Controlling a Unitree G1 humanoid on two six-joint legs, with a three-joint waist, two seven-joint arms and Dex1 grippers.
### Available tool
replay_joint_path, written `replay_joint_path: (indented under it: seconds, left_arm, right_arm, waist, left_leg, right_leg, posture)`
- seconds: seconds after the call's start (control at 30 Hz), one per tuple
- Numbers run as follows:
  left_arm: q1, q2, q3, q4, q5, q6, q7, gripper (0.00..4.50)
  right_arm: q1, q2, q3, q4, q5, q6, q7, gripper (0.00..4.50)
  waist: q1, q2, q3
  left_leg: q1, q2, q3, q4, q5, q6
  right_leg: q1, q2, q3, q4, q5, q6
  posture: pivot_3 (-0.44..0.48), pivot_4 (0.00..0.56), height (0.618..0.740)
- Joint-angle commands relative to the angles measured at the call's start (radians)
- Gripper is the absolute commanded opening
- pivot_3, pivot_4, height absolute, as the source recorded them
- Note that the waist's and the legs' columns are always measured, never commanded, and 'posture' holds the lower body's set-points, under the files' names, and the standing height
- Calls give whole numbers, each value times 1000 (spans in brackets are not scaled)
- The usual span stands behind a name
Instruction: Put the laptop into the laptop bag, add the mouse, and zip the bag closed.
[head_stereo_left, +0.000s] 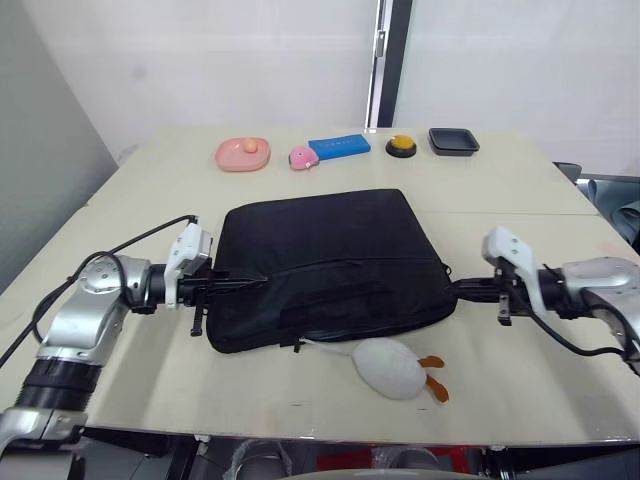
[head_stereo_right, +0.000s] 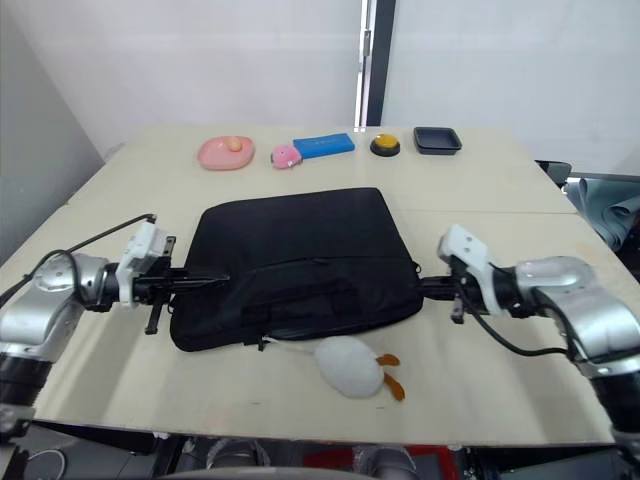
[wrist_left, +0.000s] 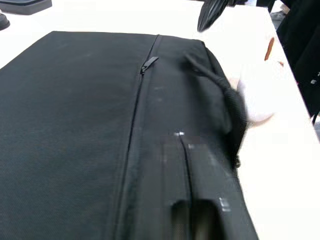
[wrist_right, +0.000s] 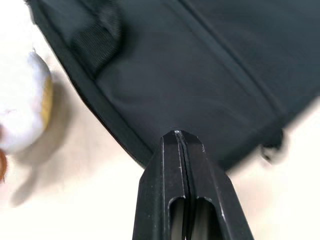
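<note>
Zipping looks like the step in hand, judging by how things lie. The laptop bag (head_stereo_left: 325, 262) rests flat near the table's (head_stereo_left: 520, 190) front edge, its handles toward that edge. The left gripper (head_stereo_left: 228, 284) reaches in from the bag's left side, its 2 fingers laid over the black fabric; in the left wrist view they look pressed together, though whether they pinch cloth or a zipper pull I cannot tell. The right gripper (head_stereo_left: 462, 288) is at the bag's right side, fingers closed tight in the right wrist view with their tips just above the bag's edge, gripping nothing that can be made out.

A zipper pull (wrist_left: 148, 64) lies on a seam running across the bag's top face. The next move, I judge, calls for 1 gripper to steady the bag while the other finds and draws a pull along its track.

Whether the laptop and mouse are inside is hidden by the bag's fabric. A white plush duck toy (head_stereo_left: 392, 368) with orange feet sits at the front edge, touching the bag. How much of the main zipper is closed is hard to make out.
</note>
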Motion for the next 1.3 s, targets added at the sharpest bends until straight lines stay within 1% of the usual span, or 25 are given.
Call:
replay_joint_path:
  seconds: [0.03, 0.27, 0.4, 0.5, 0.6, 0.63, 0.77, 0.8, 0.83, 0.9, 1.03, 1.17, 1.27, 1.3]
  left_arm:
    - [-54, -24, -16, 56, 21, -51, -22, 26]
    - [-104, -74, -37, 175, 43, -114, -64, 26]
    - [-102, -102, -58, 244, 69, -155, -99, 26]
    - [-104, -116, -93, 319, 131, -233, -104, 0]
    - [-120, -123, -116, 378, 162, -284, -125, 0]
    - [-129, -130, -121, 401, 175, -312, -120, 0]
    - [-174, -146, -145, 493, 209, -361, -140, 0]
    - [-181, -147, -150, 505, 211, -362, -148, 0]
    - [-187, -149, -152, 515, 212, -363, -153, 0]
    - [-195, -152, -156, 528, 210, -366, -162, 0]
    - [-201, -151, -160, 540, 209, -364, -167, 0]
    - [-198, -152, -166, 536, 208, -353, -166, 0]
    - [-194, -151, -170, 529, 207, -351, -166, 0]
    - [-194, -151, -169, 528, 206, -349, -164, 0]
  right_arm:
    - [41, -37, -101, -51, 29, 2, -13, 0]
    - [137, -57, -278, -178, 127, 63, -37, 0]
    - [207, -46, -397, -342, 270, 168, -50, 0]
    - [251, -38, -438, -471, 406, 269, -98, 802]
    - [282, -34, -423, -566, 495, 318, -158, 1827]
    - [284, -30, -415, -582, 522, 327, -180, 2260]
    - [245, -30, -250, -627, 503, 336, -285, 3465]
    - [219, -30, -194, -615, 474, 337, -316, 3933]
    - [192, -35, -134, -594, 434, 336, -342, 4241]
    - [146, -36, -37, -573, 385, 326, -364, 4241]
    - [74, -26, 115, -566, 331, 317, -375, 4241]
    - [-7, 11, 266, -492, 229, 305, -408, 4241]
    - [-44, 37, 368, -459, 173, 294, -400, 4241]
    - [-49, 43, 390, -447, 157, 290, -399, 4003]
  waist:
    - [1, 0, 0]
    - [2, 0, 0]
    - [7, 0, 0]
    - [10, 0, 0]
    - [12, 0, 0]
    - [13, 0, 0]
    - [15, 0, 0]
    - [15, 1, -1]
    - [15, 1, -1]
    - [13, 1, -1]
    - [14, 2, -1]
    - [11, 2, -2]
    - [12, 2, -2]
    - [12, 2, -2]
  left_leg:
    - [0, 0, 0, 0, 0, 0]
    - [1, 0, 0, 2, 0, 1]
    - [0, 0, 0, 3, 0, 1]
    - [0, 0, 0, 3, 0, 1]
    - [1, 0, -1, 3, 0, 1]
    - [1, 0, -1, 3, 0, 1]
    - [3, -1, -1, 5, 0, 0]
    - [3, -1, -1, 5, 0, 0]
    - [4, -1, -1, 6, 0, 0]
    - [4, -2, -1, 6, 0, 0]
    - [3, -4, -2, 6, 0, 0]
    - [2, -5, -2, 6, 0, -1]
    - [2, -5, -2, 6, 0, -1]
    - [2, -5, -2, 6, 0, -1]
  right_leg:
    - [0, 0, 0, 0, 0, 0]
    - [0, 0, 1, 3, 0, 0]
    - [0, 0, 1, 3, 0, 0]
    - [0, 0, 1, 3, 0, 0]
    - [1, 0, 1, 4, 0, 0]
    - [1, 0, 1, 4, 0, 0]
    - [4, -2, 1, 5, 0, 1]
    - [5, -2, 1, 5, 0, 1]
    - [5, -2, 1, 6, 1, 2]
    - [5, -4, 2, 7, 1, 2]
    - [5, -5, 1, 7, 1, 3]
    - [5, -6, 1, 6, 1, 4]
    - [5, -6, 1, 7, 1, 4]
    - [5, -6, 1, 7, 1, 4]
  posture:
    - [0, 150, 740]
    - [0, 150, 740]
    - [0, 150, 740]
    - [0, 150, 740]
    - [0, 150, 740]
    - [0, 150, 740]
    - [0, 150, 740]
    - [0, 150, 740]
    - [0, 150, 740]
    - [0, 150, 740]
    - [0, 150, 740]
    - [0, 150, 740]
    - [0, 150, 740]
    - [0, 150, 740]
